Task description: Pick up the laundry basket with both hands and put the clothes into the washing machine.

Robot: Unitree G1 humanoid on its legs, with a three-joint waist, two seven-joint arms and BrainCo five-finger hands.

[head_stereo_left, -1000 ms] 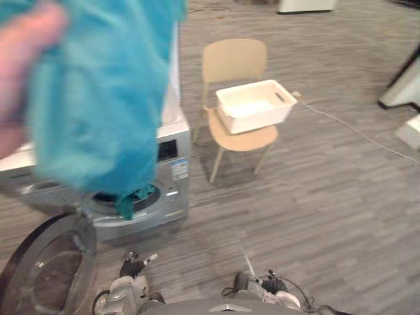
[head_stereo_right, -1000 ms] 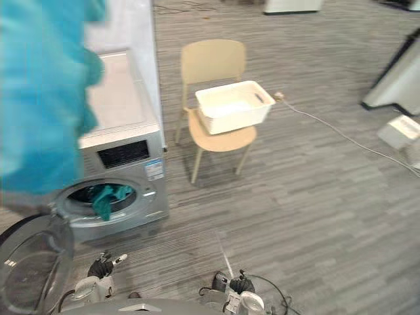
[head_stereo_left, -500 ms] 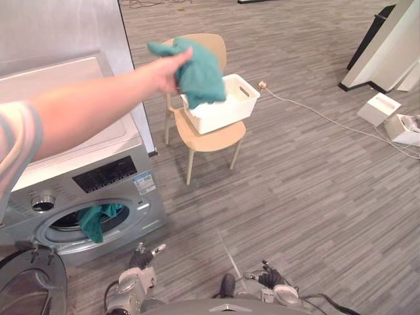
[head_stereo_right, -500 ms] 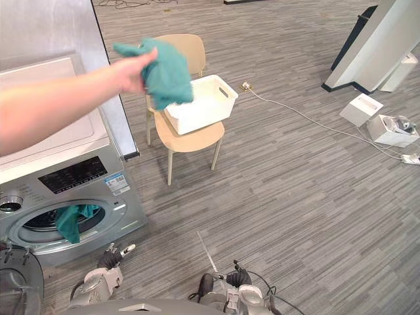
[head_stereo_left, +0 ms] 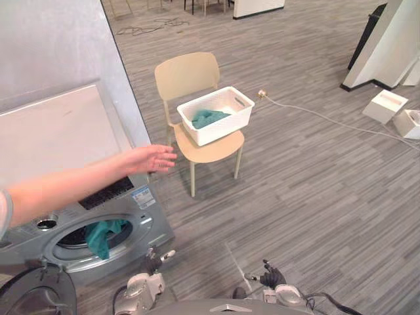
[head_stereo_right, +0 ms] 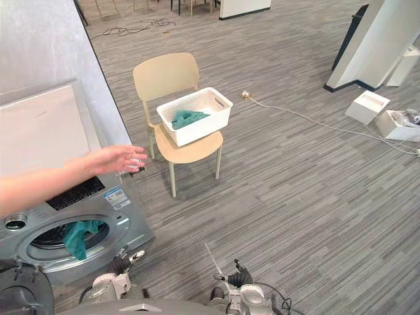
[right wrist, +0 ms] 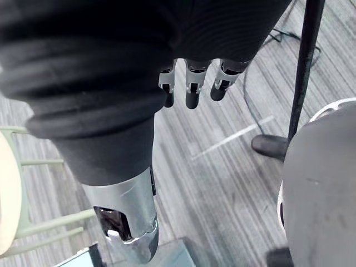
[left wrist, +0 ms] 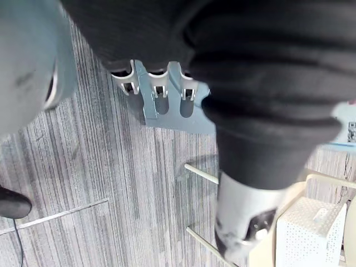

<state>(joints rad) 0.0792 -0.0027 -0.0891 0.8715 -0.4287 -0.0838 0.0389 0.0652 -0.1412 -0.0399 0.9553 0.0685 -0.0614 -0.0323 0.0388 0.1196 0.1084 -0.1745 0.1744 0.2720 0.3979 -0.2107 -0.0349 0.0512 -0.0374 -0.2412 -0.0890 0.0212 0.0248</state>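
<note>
A white laundry basket sits on a beige chair, with a teal cloth lying inside it. To the left stands the silver washing machine with its round door swung open. Another teal cloth hangs out of the drum. A person's bare arm reaches in from the left, its empty hand hovering over the machine's right edge. My left hand and right hand hang low near the floor, far from the basket, fingers relaxed and holding nothing.
A grey wall panel rises behind the machine. A white cable runs across the wood-look floor to the right of the chair. White boxes and a white slanted stand sit at the far right.
The person's hand let the teal cloth go into the basket and drew back toward the machine, now empty. The camera view shifted. My hands stayed low.
</note>
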